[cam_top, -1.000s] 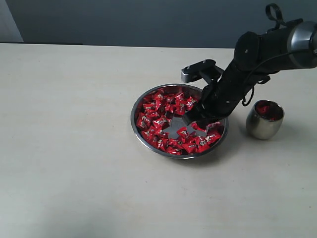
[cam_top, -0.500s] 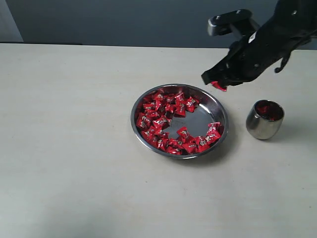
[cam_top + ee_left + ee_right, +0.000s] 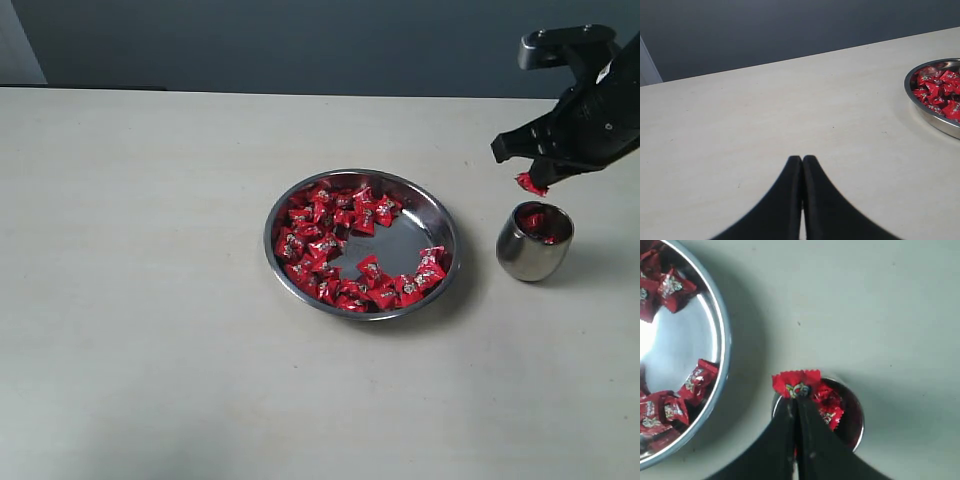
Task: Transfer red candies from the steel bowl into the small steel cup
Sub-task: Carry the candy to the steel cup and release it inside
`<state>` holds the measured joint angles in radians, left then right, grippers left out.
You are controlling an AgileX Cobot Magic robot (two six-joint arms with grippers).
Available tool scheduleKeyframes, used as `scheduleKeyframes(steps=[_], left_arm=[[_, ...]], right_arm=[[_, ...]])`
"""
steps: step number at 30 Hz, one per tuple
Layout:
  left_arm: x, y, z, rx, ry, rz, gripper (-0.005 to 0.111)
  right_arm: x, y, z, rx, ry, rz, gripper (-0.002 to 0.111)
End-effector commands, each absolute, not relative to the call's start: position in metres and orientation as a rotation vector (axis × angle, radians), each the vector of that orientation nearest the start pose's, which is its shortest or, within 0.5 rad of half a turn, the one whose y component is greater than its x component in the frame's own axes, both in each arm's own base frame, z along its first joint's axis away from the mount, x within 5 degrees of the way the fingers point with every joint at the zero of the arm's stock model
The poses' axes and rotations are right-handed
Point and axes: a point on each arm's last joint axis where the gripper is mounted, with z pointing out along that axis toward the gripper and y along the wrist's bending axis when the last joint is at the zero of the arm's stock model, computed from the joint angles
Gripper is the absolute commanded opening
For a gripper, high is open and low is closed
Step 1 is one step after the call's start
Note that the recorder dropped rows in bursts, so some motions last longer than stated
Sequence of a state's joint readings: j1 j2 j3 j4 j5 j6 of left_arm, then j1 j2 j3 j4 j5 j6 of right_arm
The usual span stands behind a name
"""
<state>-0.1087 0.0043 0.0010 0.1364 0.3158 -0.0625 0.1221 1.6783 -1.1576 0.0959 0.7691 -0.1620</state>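
Pale tabletop, dark wall behind. Your right gripper is pinched tight on one red candy by its edge, just above the small steel cup on the side nearer the steel bowl. The other red candies lie in that bowl and in the cup. The candy looks light, and its foil is probably slick, so grip the body. Your left gripper is closed and empty.

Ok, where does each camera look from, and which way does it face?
Exterior: raised off the arms, looking down across the table at the steel bowl and small steel cup; right hand shows.
Left wrist: low, looking along the table; shut left hand shows.
Right wrist: looking down onto the cup; its hand pinches a red candy.
Shared: all see the bowl.
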Motion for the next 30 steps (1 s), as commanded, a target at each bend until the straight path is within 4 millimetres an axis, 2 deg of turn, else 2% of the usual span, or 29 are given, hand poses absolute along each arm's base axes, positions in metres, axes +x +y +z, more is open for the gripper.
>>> scheduleKeyframes(steps=[1, 7, 14, 16, 21, 25, 26, 28, 30], left_arm=[[0.054, -0.002, 0.185, 0.125, 1.787, 0.000, 0.000], [0.054, -0.002, 0.185, 0.125, 1.787, 0.000, 0.000], [0.054, -0.002, 0.185, 0.125, 1.787, 0.000, 0.000], [0.054, -0.002, 0.185, 0.125, 1.787, 0.000, 0.000], [0.054, -0.002, 0.185, 0.125, 1.787, 0.000, 0.000], [0.054, -0.002, 0.185, 0.125, 1.787, 0.000, 0.000], [0.054, -0.002, 0.185, 0.125, 1.787, 0.000, 0.000], [0.054, -0.002, 0.185, 0.125, 1.787, 0.000, 0.000], [0.054, -0.002, 0.185, 0.125, 1.787, 0.000, 0.000]], right_arm=[[0.328, 0.043, 0.223, -0.316, 2.779, 0.077, -0.001], [0.324, 0.042, 0.220, -0.312, 2.819, 0.072, -0.001], [0.324, 0.036, 0.219, -0.286, 2.835, -0.015, 0.000], [0.324, 0.036, 0.219, -0.289, 2.835, -0.019, 0.006], [0.324, 0.036, 0.219, -0.292, 2.830, -0.028, 0.032], [0.327, 0.036, 0.221, -0.285, 2.795, -0.020, 0.035], [0.328, 0.038, 0.221, -0.262, 2.788, 0.011, 0.035], [0.327, 0.057, 0.223, -0.231, 2.766, 0.194, 0.035], [0.324, 0.081, 0.224, -0.376, 2.725, 0.349, 0.035]])
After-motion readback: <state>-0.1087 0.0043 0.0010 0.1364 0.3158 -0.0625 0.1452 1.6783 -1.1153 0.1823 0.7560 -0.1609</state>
